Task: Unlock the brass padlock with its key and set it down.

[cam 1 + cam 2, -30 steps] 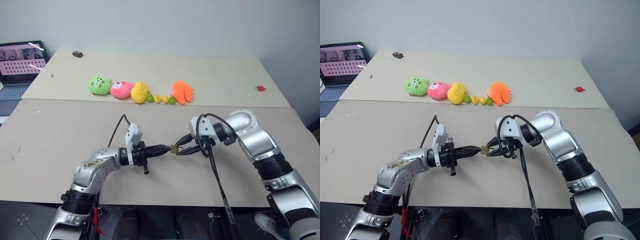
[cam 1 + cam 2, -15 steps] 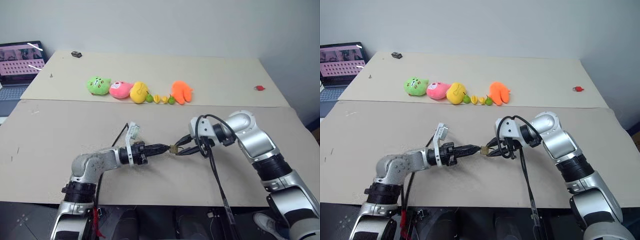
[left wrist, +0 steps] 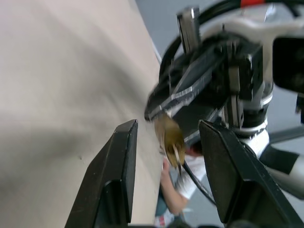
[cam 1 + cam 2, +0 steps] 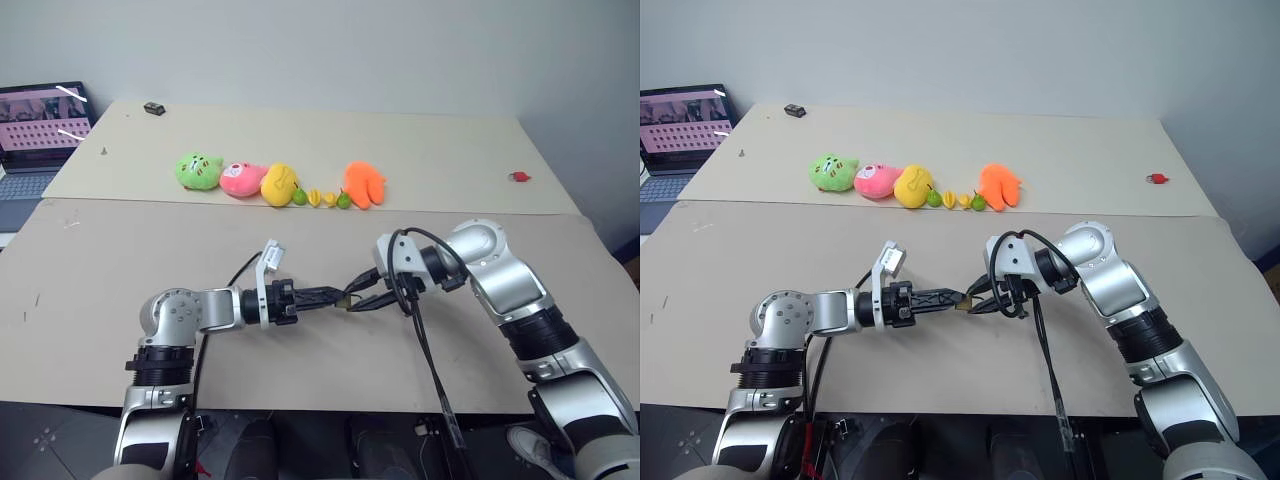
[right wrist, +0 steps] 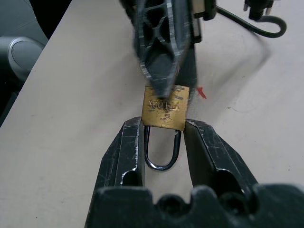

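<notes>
The brass padlock (image 5: 165, 108) hangs above the tan table (image 4: 120, 270), near the front middle. My right gripper (image 5: 164, 122) is shut on it, a pad on each side of the brass body, and the silver shackle (image 5: 162, 152) loops back between the fingers. My left gripper (image 4: 335, 296) points at the lock from the other side. Its jaws stand open, one on either side of the lock's free end (image 3: 169, 135) with a gap on each side. A thin silvery key (image 3: 176, 154) sticks out of that end.
At the back of the table lies a row of plush toys (image 4: 240, 180) and small toy fruits (image 4: 322, 198). A laptop (image 4: 40, 130) sits far left, a small red object (image 4: 519, 177) far right, a small black object (image 4: 153, 107) at the back. Black cables (image 4: 430, 350) hang from the right arm.
My left gripper was shut at the lock's end and has opened, and its wrist has rolled while the elbow swung inward. The right gripper and the padlock have stayed put.
</notes>
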You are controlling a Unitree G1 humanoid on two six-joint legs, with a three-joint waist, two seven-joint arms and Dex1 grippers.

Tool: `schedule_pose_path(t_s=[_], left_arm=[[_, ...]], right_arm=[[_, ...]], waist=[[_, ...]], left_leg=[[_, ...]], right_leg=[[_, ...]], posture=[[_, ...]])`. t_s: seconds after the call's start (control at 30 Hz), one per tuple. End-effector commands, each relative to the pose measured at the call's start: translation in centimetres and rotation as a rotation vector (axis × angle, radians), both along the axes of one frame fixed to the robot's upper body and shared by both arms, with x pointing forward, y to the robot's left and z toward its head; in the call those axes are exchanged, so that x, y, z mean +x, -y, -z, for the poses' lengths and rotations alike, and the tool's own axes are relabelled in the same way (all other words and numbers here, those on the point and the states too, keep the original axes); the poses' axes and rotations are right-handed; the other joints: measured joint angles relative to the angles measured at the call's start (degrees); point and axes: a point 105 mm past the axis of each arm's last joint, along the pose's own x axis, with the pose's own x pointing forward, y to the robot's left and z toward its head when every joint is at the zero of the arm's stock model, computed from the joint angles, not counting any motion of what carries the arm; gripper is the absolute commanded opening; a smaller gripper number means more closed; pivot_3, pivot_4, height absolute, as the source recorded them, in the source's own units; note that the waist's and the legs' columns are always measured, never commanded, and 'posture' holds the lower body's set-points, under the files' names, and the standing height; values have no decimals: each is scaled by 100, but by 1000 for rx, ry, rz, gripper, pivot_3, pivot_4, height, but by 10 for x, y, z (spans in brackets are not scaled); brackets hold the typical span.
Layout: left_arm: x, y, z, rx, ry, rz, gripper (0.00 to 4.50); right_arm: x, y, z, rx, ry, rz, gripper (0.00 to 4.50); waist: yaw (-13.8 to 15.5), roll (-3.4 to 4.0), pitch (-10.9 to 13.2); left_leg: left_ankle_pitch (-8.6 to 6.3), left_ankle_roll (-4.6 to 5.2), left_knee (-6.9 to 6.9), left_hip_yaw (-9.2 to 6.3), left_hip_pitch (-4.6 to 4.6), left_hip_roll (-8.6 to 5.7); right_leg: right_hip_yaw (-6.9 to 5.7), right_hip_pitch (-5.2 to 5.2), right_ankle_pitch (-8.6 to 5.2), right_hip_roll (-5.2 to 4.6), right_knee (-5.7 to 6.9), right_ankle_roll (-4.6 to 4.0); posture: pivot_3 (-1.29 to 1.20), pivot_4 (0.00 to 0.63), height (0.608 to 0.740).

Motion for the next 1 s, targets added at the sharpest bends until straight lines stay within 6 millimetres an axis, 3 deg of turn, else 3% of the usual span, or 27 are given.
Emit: schedule_pose_path(t_s=[0.03, 0.27, 0.3, 0.37, 0.5, 0.87, 1.0], left_arm=[[5, 1, -4, 2, 41, -22, 2148], [11, 9, -7, 7, 80, -29, 2148], [11, 10, -6, 10, 83, -25, 1757], [10, 11, -6, 10, 85, -12, 1481], [8, 12, -5, 19, 90, -4, 86], [11, 6, -9, 28, 148, -16, 48], [12, 3, -11, 5, 136, -25, 48]], right_arm=[[-1, -3, -15, 31, 56, -20, 882], [-1, -4, -16, 36, 60, -18, 882], [-1, -4, -16, 37, 60, -17, 882], [-1, -3, -17, 38, 60, -16, 882], [0, -2, -17, 39, 63, -11, 882], [11, 1, -12, 32, 99, 36, 882], [27, -1, -36, 191, 159, 92, 882]], waist=[[1, 0, 0], [6, 0, 0], [6, 0, 0], [7, 0, 0], [5, 0, 0], [6, 0, 0], [1, 0, 0]], left_leg=[[0, 0, 0, 0, 0, 0], [0, 0, 0, 1, 0, 0], [0, 0, 0, 1, 0, 0], [0, 0, 0, 1, 0, 0], [0, 0, 0, 1, -1, -1], [0, 0, 0, 0, -2, -1], [0, 0, 0, 1, -1, -1]], right_leg=[[0, 0, 0, 0, 0, 0], [0, 1, 0, 0, -1, 0], [0, 1, 0, 0, -1, 0], [0, 1, 0, 0, -1, 0], [0, 0, 0, 0, -2, 0], [0, 0, 0, 0, -2, 0], [0, 0, 0, 0, -1, 1]], posture=[[0, 150, 717], [0, 150, 717], [0, 150, 717], [0, 150, 717], [0, 150, 717], [0, 150, 717], [0, 150, 717]])
